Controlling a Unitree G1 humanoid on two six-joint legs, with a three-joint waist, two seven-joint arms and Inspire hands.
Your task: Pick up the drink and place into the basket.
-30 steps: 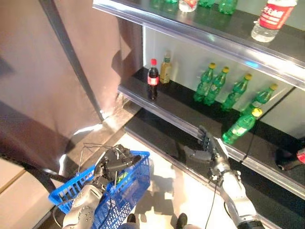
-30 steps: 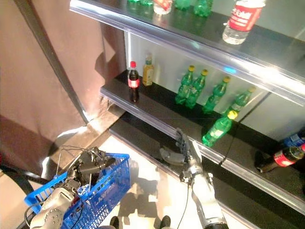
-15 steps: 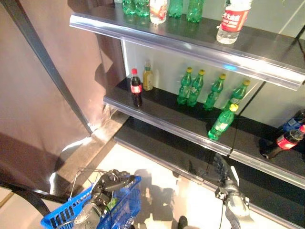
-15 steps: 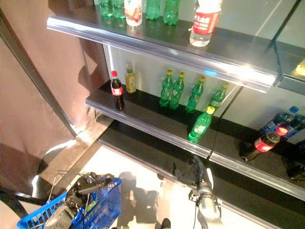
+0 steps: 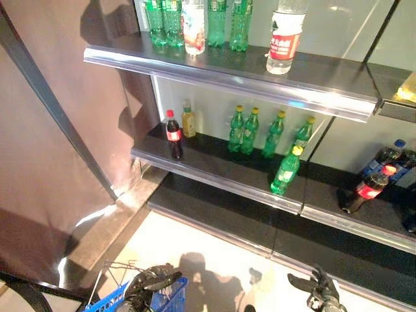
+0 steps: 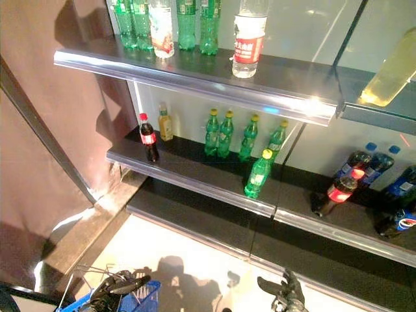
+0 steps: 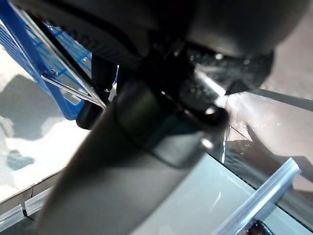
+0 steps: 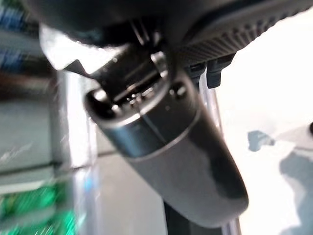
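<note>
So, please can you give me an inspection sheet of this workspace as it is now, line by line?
Surface: dark middle shelf with a metal front edge; pale floor below.
Job's things: leaning green bottle near the shelf edge; blue basket at the lower left.
Clutter: cola bottle, yellow bottle, four upright green bottles, upright cola bottle, bottles on the top shelf.
Hands: left hand curled on the basket's wire handle; right hand open, empty, low.
Cables: nothing seen.
Surroundings: brown curtain at left.

A shop: shelves point(image 5: 234, 68) lined with bottled drinks point(image 5: 250, 130), blue shopping basket point(image 5: 170, 300) below.
</note>
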